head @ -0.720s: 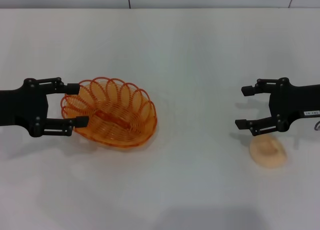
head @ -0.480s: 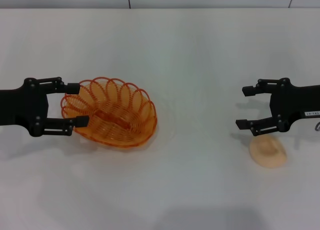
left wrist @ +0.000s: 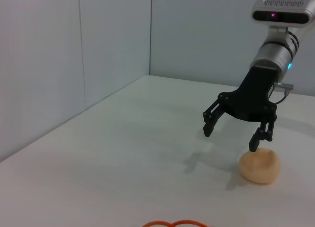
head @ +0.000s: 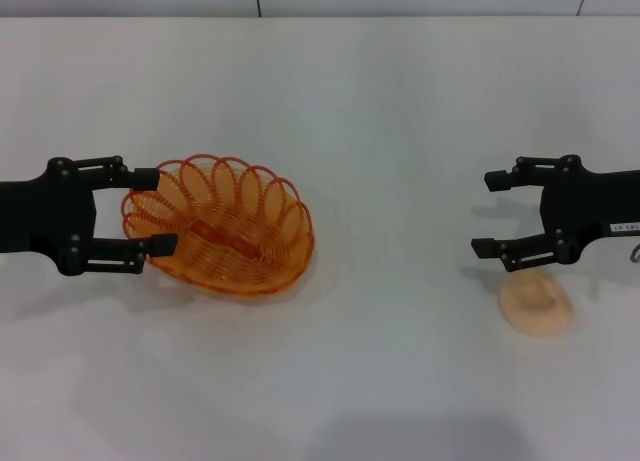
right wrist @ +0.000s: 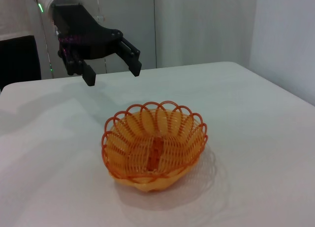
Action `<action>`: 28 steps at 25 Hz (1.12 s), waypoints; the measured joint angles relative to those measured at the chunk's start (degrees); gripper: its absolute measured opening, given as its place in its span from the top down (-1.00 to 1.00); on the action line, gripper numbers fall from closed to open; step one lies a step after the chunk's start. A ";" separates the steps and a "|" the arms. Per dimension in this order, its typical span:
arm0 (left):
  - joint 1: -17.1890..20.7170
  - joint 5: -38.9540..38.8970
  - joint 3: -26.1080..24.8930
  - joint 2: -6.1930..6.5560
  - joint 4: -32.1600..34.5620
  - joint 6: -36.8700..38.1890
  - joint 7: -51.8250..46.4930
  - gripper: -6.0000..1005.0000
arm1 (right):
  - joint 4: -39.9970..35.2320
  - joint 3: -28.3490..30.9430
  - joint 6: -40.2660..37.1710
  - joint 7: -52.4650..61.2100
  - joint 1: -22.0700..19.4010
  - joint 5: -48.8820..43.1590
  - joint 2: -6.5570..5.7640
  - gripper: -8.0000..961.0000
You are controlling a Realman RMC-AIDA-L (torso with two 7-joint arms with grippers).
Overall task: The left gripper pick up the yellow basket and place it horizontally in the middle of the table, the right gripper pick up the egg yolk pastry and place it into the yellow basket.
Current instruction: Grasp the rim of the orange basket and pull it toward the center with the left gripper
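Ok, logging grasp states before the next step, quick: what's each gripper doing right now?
Left gripper: open, holding nothing, at the yellow basket's rim.
Right gripper: open, empty, beside the egg yolk pastry.

Glossy woven plastic yellow basket (head: 222, 226); smooth matt table (head: 400, 111).

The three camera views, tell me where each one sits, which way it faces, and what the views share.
Head view: from the robot's head, looking down at the table; the left gripper is open at the basket, the right gripper open above the pastry.
Left wrist view: on the left arm, facing across the table to the right gripper and pastry.
Right wrist view: on the right arm, facing the basket and left gripper.
Shared: each wrist view shows the other arm's gripper; the head view shows both.
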 joint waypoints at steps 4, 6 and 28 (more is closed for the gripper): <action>0.03 0.01 -0.15 0.00 0.00 -0.06 0.11 -0.56 | 0.03 0.05 0.28 -0.49 0.00 0.08 0.28 -0.82; 0.07 0.01 -0.16 0.00 0.00 -0.07 0.19 -0.56 | 0.06 0.08 0.29 -0.56 -0.03 0.11 0.32 -0.82; 0.36 -0.40 -0.33 -0.16 0.00 -0.32 0.36 -0.50 | -0.02 1.57 -0.02 -1.34 -0.66 0.32 0.52 -0.81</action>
